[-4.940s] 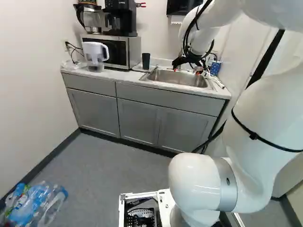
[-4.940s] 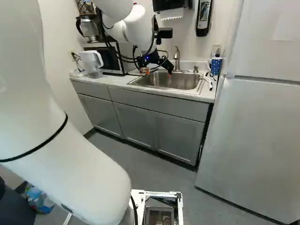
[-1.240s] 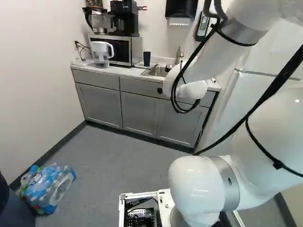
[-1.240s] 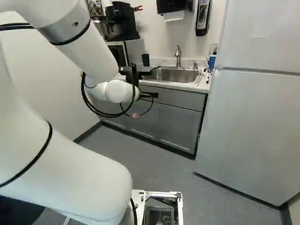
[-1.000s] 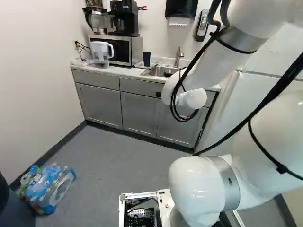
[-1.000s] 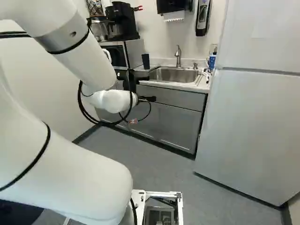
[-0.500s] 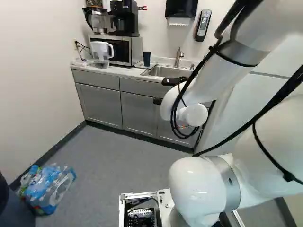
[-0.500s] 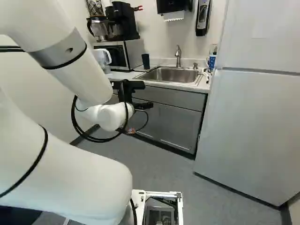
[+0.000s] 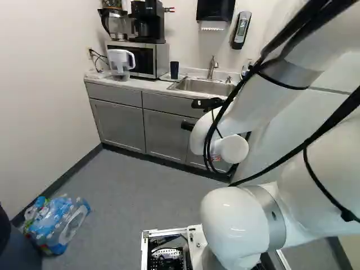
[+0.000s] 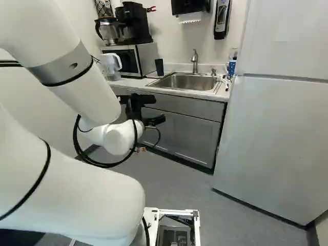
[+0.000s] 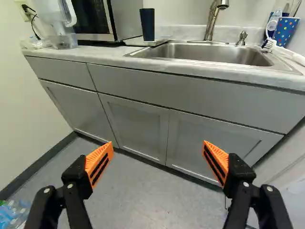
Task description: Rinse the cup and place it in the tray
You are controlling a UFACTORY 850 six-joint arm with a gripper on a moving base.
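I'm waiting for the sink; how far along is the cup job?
Placing looks done: the dark cup stands on the tray beside the sink. Nothing is in hand: the claw is open and empty, away from the counter. Probably nothing is left, though these views can't show whether the cup was rinsed.

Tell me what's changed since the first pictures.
The base has moved. The arm has drawn back and down, bringing the gripper from the sink to in front of the cabinets, where it's open and empty. The dark cup still stands upright on the tray.
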